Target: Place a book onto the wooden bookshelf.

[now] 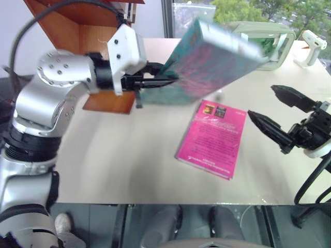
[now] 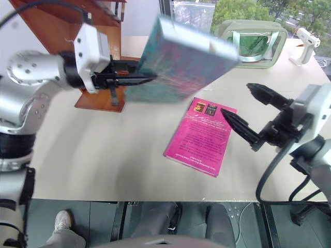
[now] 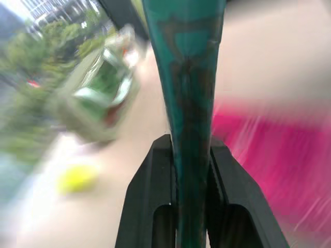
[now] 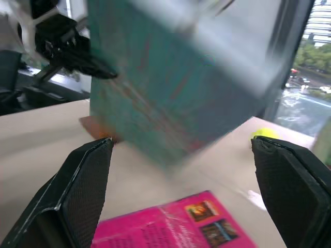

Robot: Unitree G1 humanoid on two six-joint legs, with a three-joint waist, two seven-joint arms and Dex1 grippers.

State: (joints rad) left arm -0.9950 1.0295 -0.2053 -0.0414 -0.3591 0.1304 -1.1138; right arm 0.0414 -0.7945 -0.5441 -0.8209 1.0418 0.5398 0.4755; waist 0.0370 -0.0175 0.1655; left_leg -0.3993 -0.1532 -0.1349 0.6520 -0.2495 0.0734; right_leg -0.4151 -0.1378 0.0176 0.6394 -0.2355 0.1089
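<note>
The left tool [image 1: 155,81] is clenched on one edge of the teal book [image 1: 209,62], which hangs in the air above the surface [image 1: 129,155], at about twelve o'clock from the pink book [image 1: 212,138] lying flat there. The right tool [image 2: 248,116] waits with its jaws wide apart, holding nothing. The lift looks done; carrying the book to the wooden bookshelf [image 1: 83,26] at ten o'clock and setting it down remain.

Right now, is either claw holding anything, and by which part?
The left claw is shut on the teal book, pinching one edge so the book hangs above the table. The right claw is open and holds nothing.
</note>
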